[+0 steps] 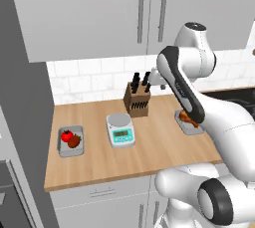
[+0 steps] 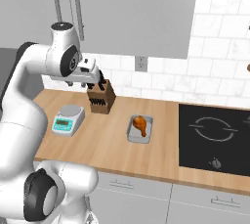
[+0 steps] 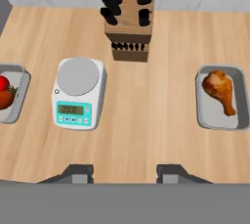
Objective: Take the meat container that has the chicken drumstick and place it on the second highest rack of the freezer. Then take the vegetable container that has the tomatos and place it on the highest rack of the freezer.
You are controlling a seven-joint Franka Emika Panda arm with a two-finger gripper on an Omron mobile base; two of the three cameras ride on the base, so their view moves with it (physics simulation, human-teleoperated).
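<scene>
Counter: you're over a light wooden counter (image 3: 146,120) with white tile behind, grey cabinets above, a black cooktop (image 2: 215,137) off to the right.
Gripper: your gripper (image 3: 124,173) hangs high above the counter, its two dark tips spread apart with nothing between them.
Meat container: there's your first target, the grey meat container (image 3: 204,113), lying to the right of the knife block (image 3: 128,34), the chicken drumstick (image 3: 220,90) inside it, thick end towards the wall.
Vegetable container: far left, past the kitchen scale (image 3: 78,93), sits the vegetable container (image 1: 63,147) with the tomatos (image 1: 70,138); leave it for later.
Freezer: the tall grey panel at the left edge of the left base view looks like the freezer (image 1: 22,122); its racks are hidden from here.
Step in hand: reaching for the meat container, I'd judge.
How to do it well: swing right until the tips straddle one rim wall, descend straight, pinch the wall rather than the drumstick, and lift level so nothing rolls.
</scene>
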